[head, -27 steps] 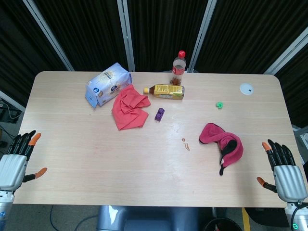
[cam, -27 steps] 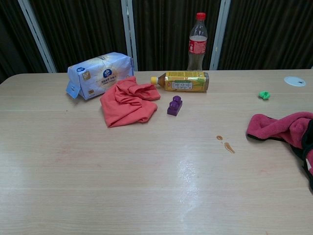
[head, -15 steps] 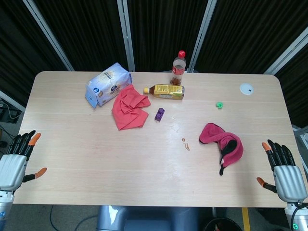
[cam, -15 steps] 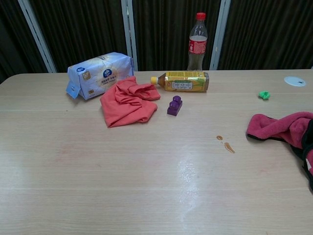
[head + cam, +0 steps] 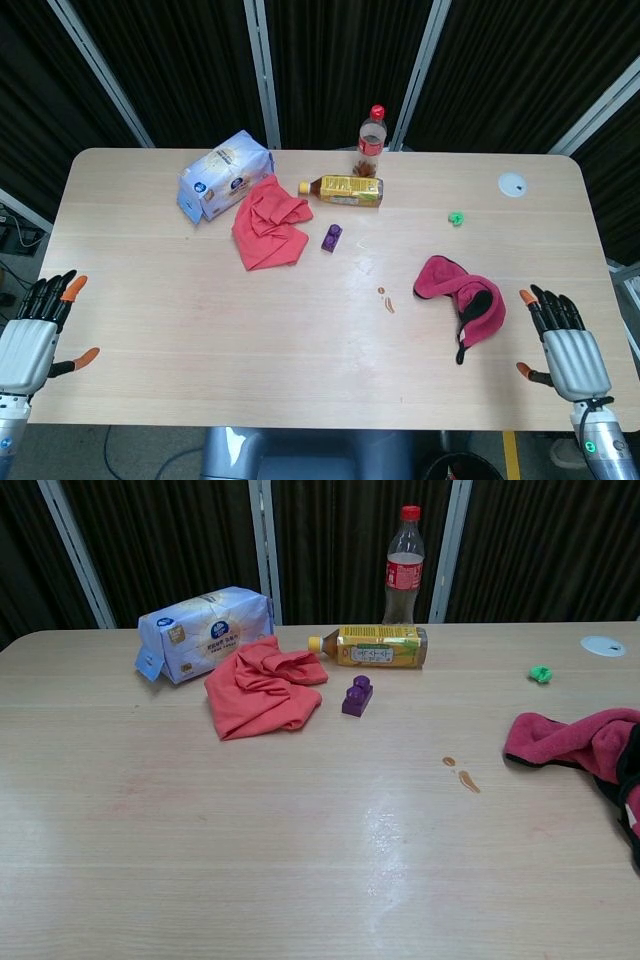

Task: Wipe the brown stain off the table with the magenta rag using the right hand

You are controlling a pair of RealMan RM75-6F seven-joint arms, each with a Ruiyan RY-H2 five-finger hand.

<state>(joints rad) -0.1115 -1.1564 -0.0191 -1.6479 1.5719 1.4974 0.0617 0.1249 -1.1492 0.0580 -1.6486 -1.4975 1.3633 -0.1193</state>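
Right robot hand (image 5: 566, 345) nearer magenta rag (image 5: 462, 293).

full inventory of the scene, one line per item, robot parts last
magenta rag: 1, magenta with black trim, right of stain
brown stain: 1, brown, table centre
coral cloth: 1, crumpled, beside tissue pack
tissue pack: 1, blue-white, back left
yellow bottle: 1, lying down
cola bottle: 1, red cap, upright, back edge
purple block: 1
green piece: 1, small
white disc: 1, back right
table: 1, light wood
left hand: open, front left edge
right hand: open, front right edge
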